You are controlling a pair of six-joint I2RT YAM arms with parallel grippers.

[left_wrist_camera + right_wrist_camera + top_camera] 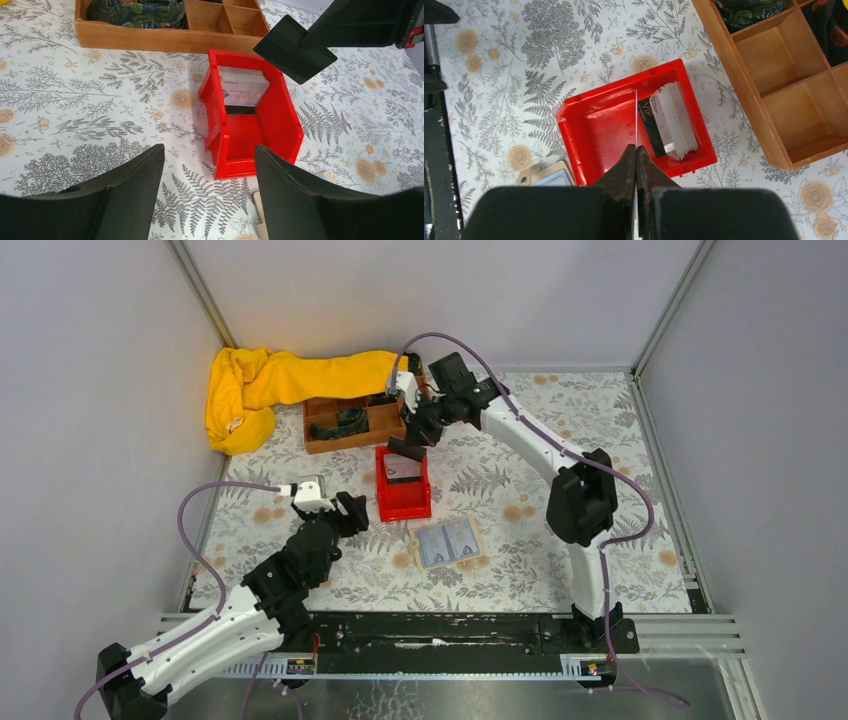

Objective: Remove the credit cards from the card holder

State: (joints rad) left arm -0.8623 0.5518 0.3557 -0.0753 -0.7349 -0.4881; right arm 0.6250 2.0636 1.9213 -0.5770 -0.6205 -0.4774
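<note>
The card holder (450,543) lies open and flat on the table just right of the red bin's front, slate-blue with a tan edge; its corner (549,175) shows in the right wrist view. My right gripper (636,148) is shut on one dark credit card (295,48), seen edge-on as a thin line (636,120), hanging over the red bin (403,495). Several more credit cards (671,122) stand stacked at the bin's far end (243,87). My left gripper (207,160) is open and holds nothing, high over the table in front of the bin.
A brown wooden compartment tray (350,425) sits right behind the red bin, with dark patterned fabric (137,11) in one compartment. A yellow cloth (280,385) lies at the back left. Grey walls close in the floral table (560,440) on three sides.
</note>
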